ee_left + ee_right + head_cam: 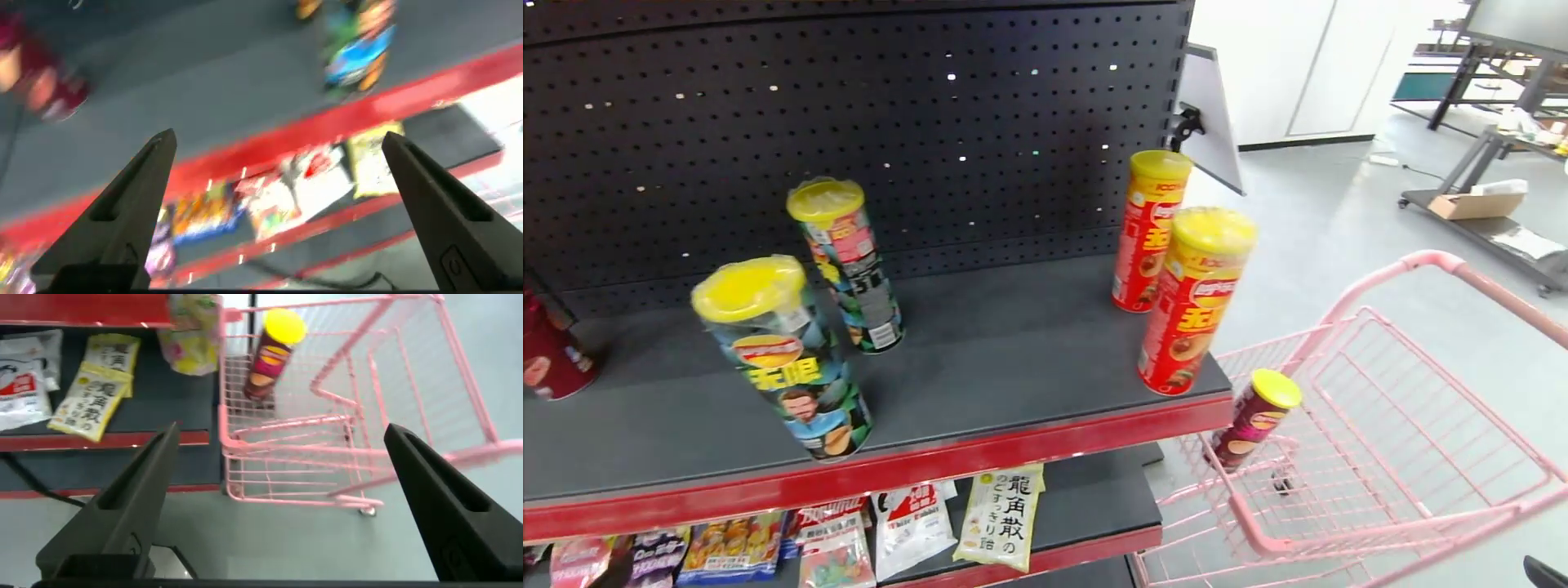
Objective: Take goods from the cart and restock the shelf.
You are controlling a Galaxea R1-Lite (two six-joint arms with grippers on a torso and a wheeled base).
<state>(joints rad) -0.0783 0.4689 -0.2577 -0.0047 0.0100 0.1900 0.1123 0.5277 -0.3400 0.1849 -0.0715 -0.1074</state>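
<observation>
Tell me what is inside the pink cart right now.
One maroon chip can with a yellow lid stands tilted in the corner of the pink cart beside the shelf. The cart's near end runs out of frame, so goods there cannot be ruled out.

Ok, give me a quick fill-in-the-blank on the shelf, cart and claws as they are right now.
1. The pink cart holds ___ purple can.
2. The two red cans stand at the ___ end of the shelf.
3. The two blue-green cans have ___ lids.
4. The left claw and the right claw are both ___.

Missing words: one; right; yellow; open.
</observation>
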